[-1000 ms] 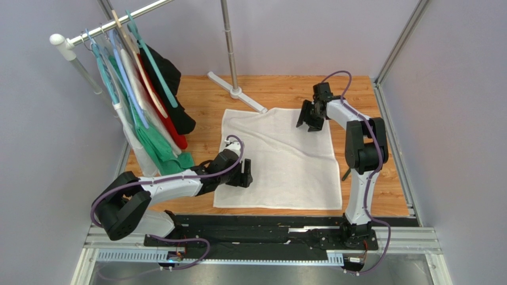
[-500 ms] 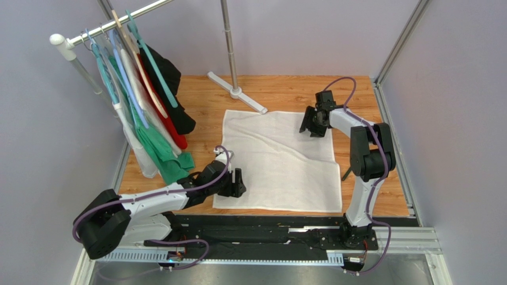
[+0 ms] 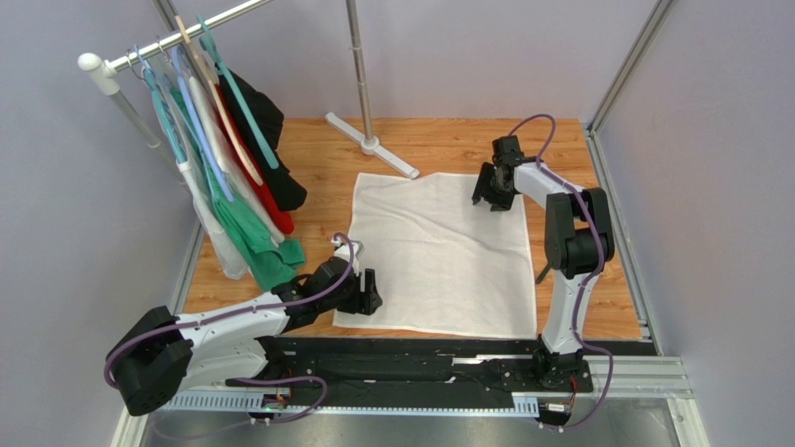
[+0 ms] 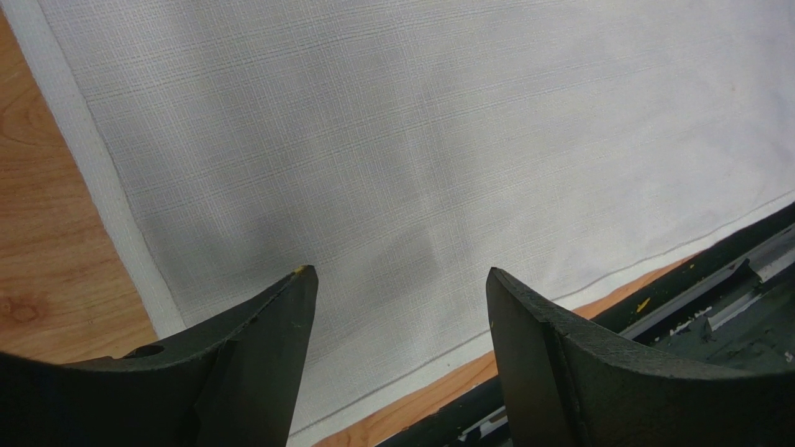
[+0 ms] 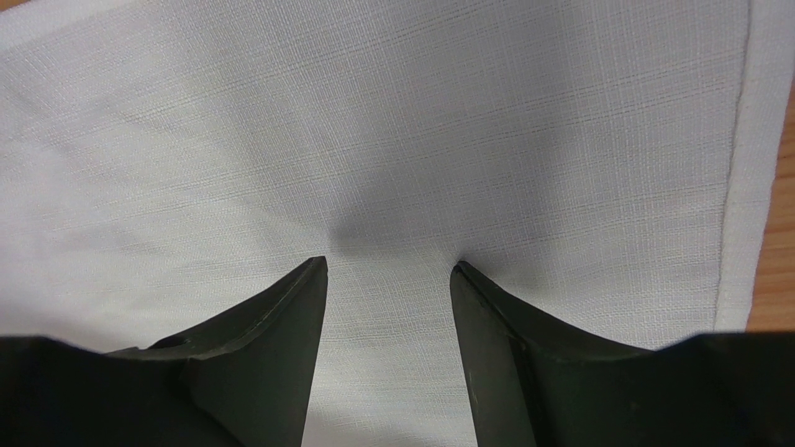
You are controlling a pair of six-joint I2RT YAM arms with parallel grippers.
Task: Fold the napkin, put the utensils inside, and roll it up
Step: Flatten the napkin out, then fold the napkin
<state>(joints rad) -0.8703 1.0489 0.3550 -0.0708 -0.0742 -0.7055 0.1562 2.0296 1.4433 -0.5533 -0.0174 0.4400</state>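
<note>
The white napkin lies spread flat on the wooden tabletop, slightly wrinkled. My left gripper is open, low over the napkin's near-left corner; in the left wrist view its jaws frame bare cloth and the near hem. My right gripper is open at the far-right corner; in the right wrist view its tips sit at or just above the cloth, with the right hem close by. A thin dark utensil lies on the wood just past the napkin's right edge.
A clothes rack with hangers and garments, including a green cloth, stands at the left. Its white foot reaches the napkin's far-left corner. A black rail runs along the near edge.
My left gripper has drawn back toward me, from the napkin's left edge to its near-left corner. My right gripper has shifted slightly toward the far-right corner. The napkin has stayed flat.
</note>
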